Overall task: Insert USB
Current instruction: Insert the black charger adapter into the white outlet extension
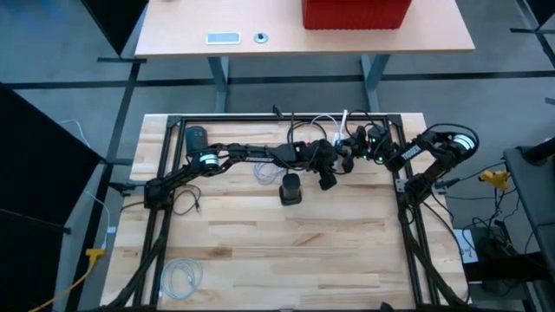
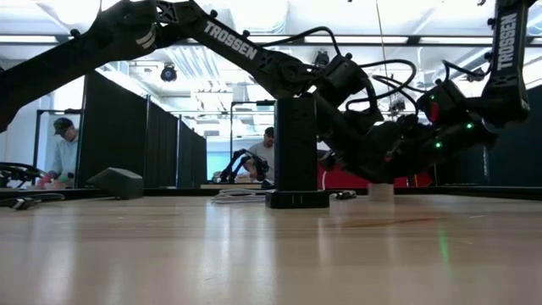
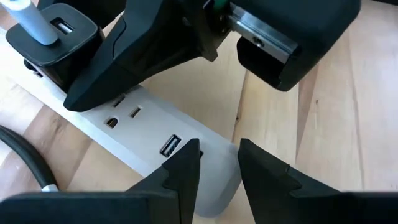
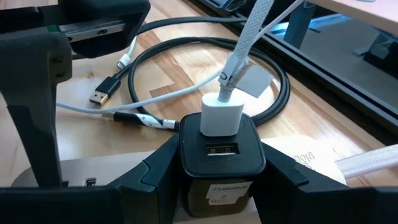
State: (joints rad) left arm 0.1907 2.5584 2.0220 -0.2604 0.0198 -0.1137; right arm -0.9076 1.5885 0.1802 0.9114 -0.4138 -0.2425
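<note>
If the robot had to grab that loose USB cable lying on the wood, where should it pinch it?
Probably on the dark plug housing behind the metal tip, from above with fingers closing on its long sides. It lies flat on the table, and the tip must stay free to enter a port.

A black charger block (image 4: 216,155) carries a white plug (image 4: 221,114). The power strip (image 3: 149,134) is white. The surface (image 1: 286,251) is pale striped wood.

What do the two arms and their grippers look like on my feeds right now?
Both arms are dark, with silver joint rings and thin black cables alongside. The left arm carries white TROSSEN lettering; the right arm does too, plus green lights near the wrist. The left gripper and right gripper have matte black, wedge-shaped fingers.
</note>
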